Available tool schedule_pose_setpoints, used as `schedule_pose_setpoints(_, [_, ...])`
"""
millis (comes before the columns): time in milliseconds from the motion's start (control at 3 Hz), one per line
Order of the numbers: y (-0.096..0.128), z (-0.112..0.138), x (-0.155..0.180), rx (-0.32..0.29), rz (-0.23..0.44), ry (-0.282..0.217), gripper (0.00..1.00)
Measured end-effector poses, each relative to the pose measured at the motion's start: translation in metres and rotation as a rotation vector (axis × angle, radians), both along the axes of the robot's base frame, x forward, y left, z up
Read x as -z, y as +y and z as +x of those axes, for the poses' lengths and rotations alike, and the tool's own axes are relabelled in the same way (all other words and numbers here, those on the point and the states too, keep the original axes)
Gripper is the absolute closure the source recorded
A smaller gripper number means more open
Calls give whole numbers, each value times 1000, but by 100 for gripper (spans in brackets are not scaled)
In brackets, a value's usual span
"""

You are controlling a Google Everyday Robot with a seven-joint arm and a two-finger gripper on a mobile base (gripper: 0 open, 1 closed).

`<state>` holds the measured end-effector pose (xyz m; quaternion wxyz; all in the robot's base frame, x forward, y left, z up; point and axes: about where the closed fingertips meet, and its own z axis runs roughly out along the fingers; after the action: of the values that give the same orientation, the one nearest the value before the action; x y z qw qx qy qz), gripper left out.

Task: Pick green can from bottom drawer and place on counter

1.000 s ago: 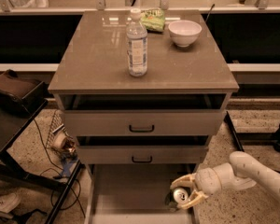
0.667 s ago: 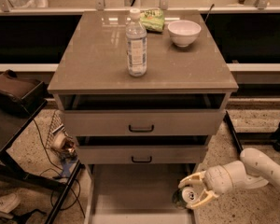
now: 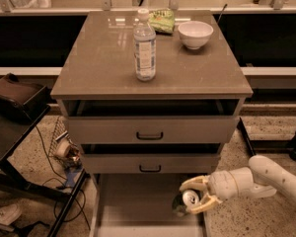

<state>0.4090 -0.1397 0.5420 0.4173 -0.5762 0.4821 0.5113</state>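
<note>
The green can [image 3: 186,201] has a silver top and is held tilted at the right side of the open bottom drawer [image 3: 133,206], low in the camera view. My gripper [image 3: 196,197] reaches in from the right on a white arm. Its two pale fingers sit above and below the can's top, shut on the can. The counter [image 3: 103,58] is the glossy grey-brown top of the cabinet, well above the gripper.
A clear water bottle [image 3: 144,46], a white bowl [image 3: 195,34] and a green snack bag [image 3: 162,19] stand on the counter. The two upper drawers [image 3: 150,130] are slightly open. A dark stand [image 3: 19,132], cables and clutter [image 3: 66,152] are to the left.
The gripper with the can has shifted slightly right and back left along the drawer's right side. The can stays between the fingers, now lifted above the drawer's floor.
</note>
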Motion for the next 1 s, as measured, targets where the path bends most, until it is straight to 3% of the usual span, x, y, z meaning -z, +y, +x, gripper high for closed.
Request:
schedule_pose_setpoints(333, [27, 4, -51, 136, 39, 58, 100])
schedule_pose_setpoints(667, [65, 0, -126, 310, -14, 116, 100])
schedule_pose_setpoints(1000, [82, 9, -180, 411, -104, 97, 100])
